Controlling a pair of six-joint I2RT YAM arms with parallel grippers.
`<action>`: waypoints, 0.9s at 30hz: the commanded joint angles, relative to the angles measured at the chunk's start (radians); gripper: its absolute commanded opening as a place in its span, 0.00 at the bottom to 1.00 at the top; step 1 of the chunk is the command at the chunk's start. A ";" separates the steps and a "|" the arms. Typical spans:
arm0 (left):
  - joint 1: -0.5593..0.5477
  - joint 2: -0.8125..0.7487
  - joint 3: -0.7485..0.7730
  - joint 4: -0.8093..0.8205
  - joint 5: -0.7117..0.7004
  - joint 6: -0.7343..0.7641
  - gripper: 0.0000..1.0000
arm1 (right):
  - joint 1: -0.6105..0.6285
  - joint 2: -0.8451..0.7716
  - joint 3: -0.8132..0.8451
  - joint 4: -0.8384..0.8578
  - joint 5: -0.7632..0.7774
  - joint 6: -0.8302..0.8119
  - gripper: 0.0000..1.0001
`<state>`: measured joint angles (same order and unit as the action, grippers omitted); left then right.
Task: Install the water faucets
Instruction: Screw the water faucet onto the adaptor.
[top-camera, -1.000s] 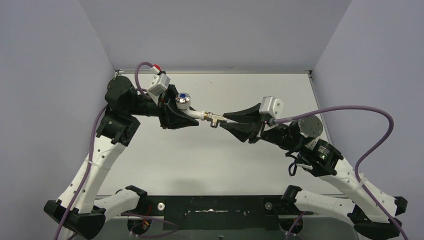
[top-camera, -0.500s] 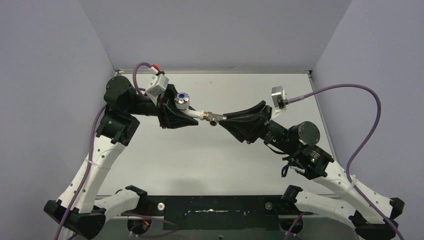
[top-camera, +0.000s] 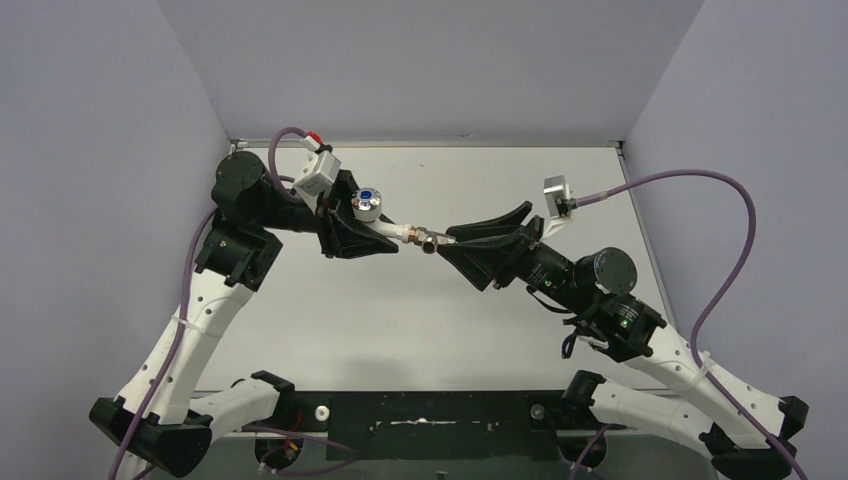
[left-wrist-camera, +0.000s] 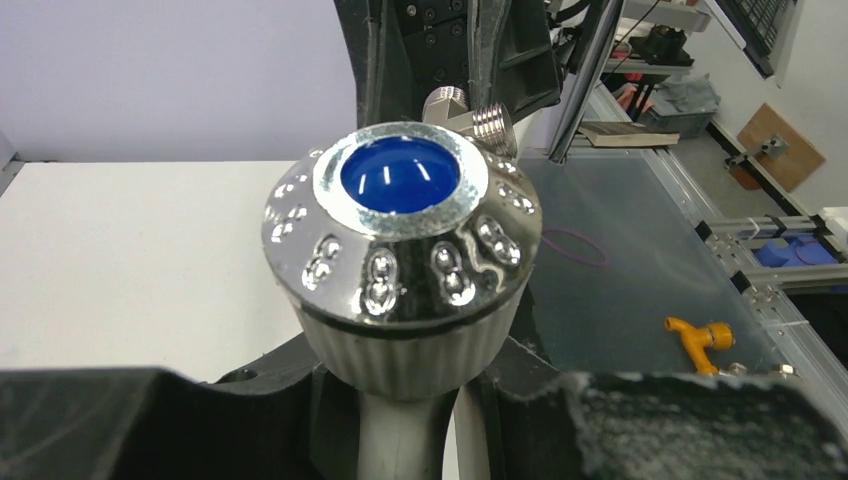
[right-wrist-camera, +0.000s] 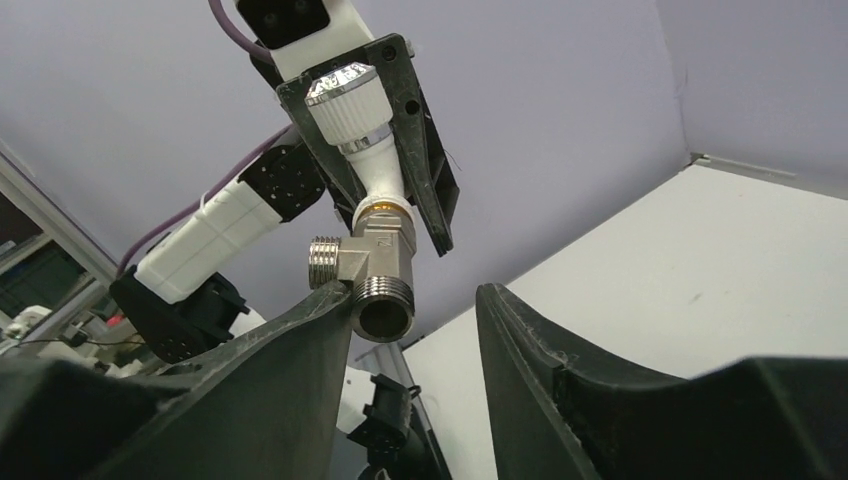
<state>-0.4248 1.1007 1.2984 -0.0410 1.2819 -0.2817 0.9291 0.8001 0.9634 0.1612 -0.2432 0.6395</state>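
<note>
The white surface (top-camera: 420, 320) fills the floor of your grey-walled booth, and both arms reach in over its middle. The left arm (top-camera: 205, 300) comes in from the left and the right arm (top-camera: 650, 335) from the right. Their tips meet nose to nose, clear of the surface.

Your left gripper (top-camera: 385, 242) is pinching the tap (top-camera: 386, 229). Its black fingers are pressed onto either side of the white neck just below the knob, and the tap is held off the surface. Your right gripper (top-camera: 451, 244) is spread. In its own wrist view one finger touches the rim of the fitting's near threaded end, while the other stands apart from it with open space between.

The tap points toward the right gripper. Its round chrome knob (top-camera: 366, 202) faces up toward the overhead camera, with the blue dot (left-wrist-camera: 400, 174) in the middle of its cap and a ribbed white collar beneath.

The fitting (top-camera: 429, 239) is a small metal tee with threaded ends. It sits on the end of the tap's white neck, between the two grippers. One open threaded end lies between the right gripper's fingers and another sticks out sideways.
</note>
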 joint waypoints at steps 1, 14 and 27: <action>-0.005 -0.010 0.033 0.069 0.025 -0.001 0.00 | -0.001 -0.045 -0.002 0.034 -0.016 -0.127 0.52; -0.003 -0.017 0.028 0.074 0.021 -0.011 0.00 | -0.001 -0.130 0.057 -0.115 -0.153 -0.714 0.66; -0.003 -0.015 0.019 0.145 0.034 -0.079 0.00 | 0.000 -0.021 0.264 -0.389 -0.266 -1.365 0.65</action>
<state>-0.4267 1.1007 1.2984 0.0059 1.2991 -0.3229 0.9291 0.7464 1.1610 -0.1745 -0.4553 -0.4976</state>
